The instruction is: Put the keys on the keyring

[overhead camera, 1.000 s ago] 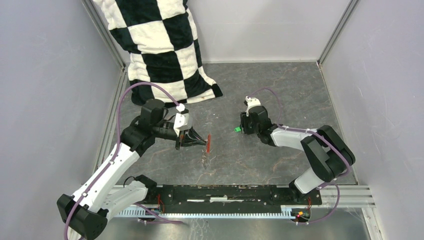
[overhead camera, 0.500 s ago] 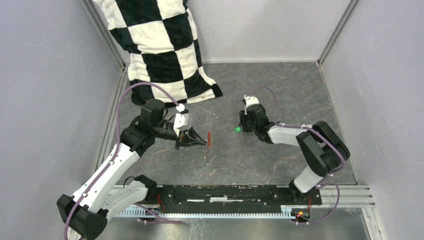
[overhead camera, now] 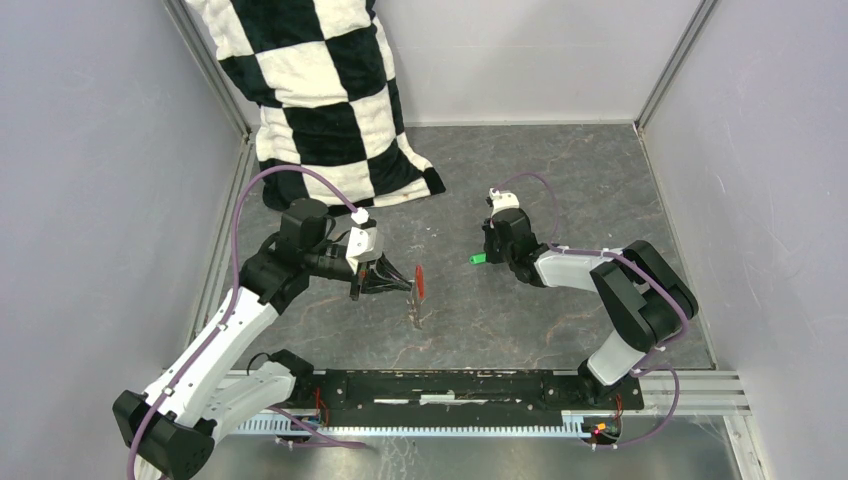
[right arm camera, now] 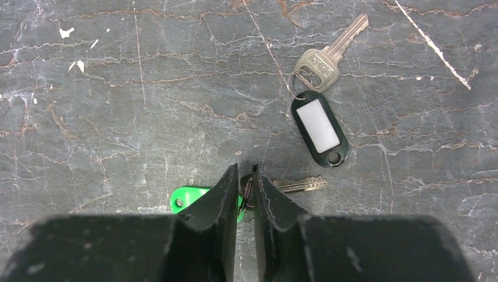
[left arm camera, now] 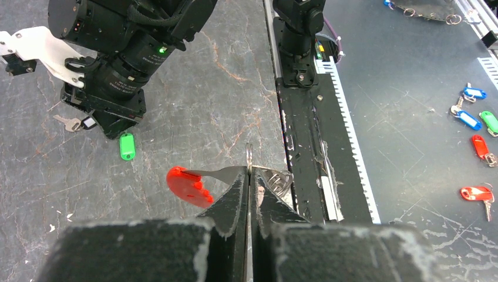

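My left gripper [left arm camera: 249, 170] is shut on the keyring [left arm camera: 249, 157], pinching its thin ring edge-on above the floor. The red plastic piece [left arm camera: 187, 185] sticks out to one side, and the grey-brown strip [overhead camera: 414, 315] hangs below. My right gripper [right arm camera: 245, 170] is down on the floor with its jaws closed to a narrow gap on the small ring of the green-tagged key [right arm camera: 187, 198]. That key's blade [right arm camera: 300, 185] pokes out to the right. The black-tagged key [right arm camera: 319, 127] with a white label lies loose just beyond it.
A black-and-white checkered cushion [overhead camera: 320, 100] leans in the back left corner. Grey walls close in both sides. The black base rail [overhead camera: 470, 385] runs along the near edge. Several coloured key tags [left arm camera: 478, 117] lie beyond the rail.
The right gripper's jaws have narrowed around the green-tagged key's ring, and the wrist has edged slightly back. The left gripper keeps hold of the keyring, nearly still.
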### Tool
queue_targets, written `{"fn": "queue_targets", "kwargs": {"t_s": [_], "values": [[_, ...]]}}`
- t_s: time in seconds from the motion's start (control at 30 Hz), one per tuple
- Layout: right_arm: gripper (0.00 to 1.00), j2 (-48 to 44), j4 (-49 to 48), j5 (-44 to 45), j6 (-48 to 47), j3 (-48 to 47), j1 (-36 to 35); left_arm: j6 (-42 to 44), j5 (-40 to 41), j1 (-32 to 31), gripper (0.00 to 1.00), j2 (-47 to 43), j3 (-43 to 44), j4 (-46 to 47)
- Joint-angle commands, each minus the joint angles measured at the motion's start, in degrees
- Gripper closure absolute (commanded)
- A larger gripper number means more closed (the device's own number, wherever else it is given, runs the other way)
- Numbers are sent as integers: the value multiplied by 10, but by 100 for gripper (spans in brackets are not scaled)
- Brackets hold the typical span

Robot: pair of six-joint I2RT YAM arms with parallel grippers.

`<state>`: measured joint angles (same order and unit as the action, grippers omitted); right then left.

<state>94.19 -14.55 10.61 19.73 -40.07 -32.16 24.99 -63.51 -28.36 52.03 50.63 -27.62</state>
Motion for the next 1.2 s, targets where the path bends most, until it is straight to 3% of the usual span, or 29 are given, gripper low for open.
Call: {"fn": "queue_targets", "kwargs": {"t_s": [0.0, 0.3, 0.7, 1.1, 1.17], "values": [[82, -3, -24, 12, 3, -12, -3, 13, -18, -1, 98, -12, 9, 10], [100, -35, -24, -14, -18, 0, -3, 10, -18, -1, 98, -14, 11, 11], [100, -121, -15, -226, -111, 71, -10, 10, -21, -2, 98, -14, 11, 11], [99, -133, -27, -234, -120, 116, -40, 8, -27, -1, 98, -11, 17, 10], [89, -135, -23, -242, -123, 114, -41, 8, -27, -1, 98, -11, 17, 10]]}}
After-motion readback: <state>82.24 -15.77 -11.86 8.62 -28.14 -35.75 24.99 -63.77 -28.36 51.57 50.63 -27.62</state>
